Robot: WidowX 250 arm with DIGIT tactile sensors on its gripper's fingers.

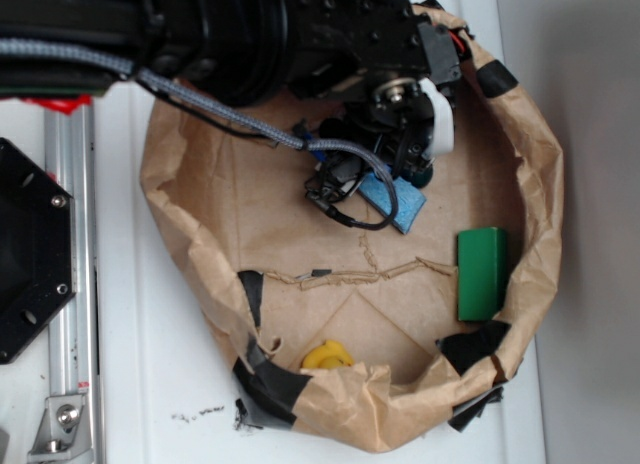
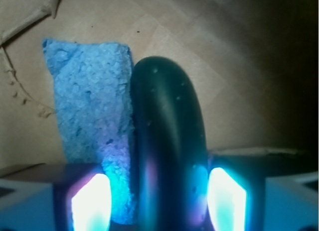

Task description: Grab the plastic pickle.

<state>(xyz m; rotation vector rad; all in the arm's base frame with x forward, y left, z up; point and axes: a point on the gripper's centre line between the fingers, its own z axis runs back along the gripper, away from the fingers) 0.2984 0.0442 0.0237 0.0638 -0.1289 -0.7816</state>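
Dark green and glossy, the plastic pickle [image 2: 167,141] lies between our gripper [image 2: 158,203] fingers, touching the blue sponge [image 2: 89,116] on its left. The fingers straddle it unclenched; closing could pinch the sponge too, or the slick pickle might squirt out.

Exterior camera looks straight down on the paper bowl [image 1: 200,224]; wrist camera sits close above its floor. Both views share the blue sponge [image 1: 395,204] [image 2: 87,106].

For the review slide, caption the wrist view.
Plastic pickle between the two fingers, lying beside a blue sponge on brown paper.
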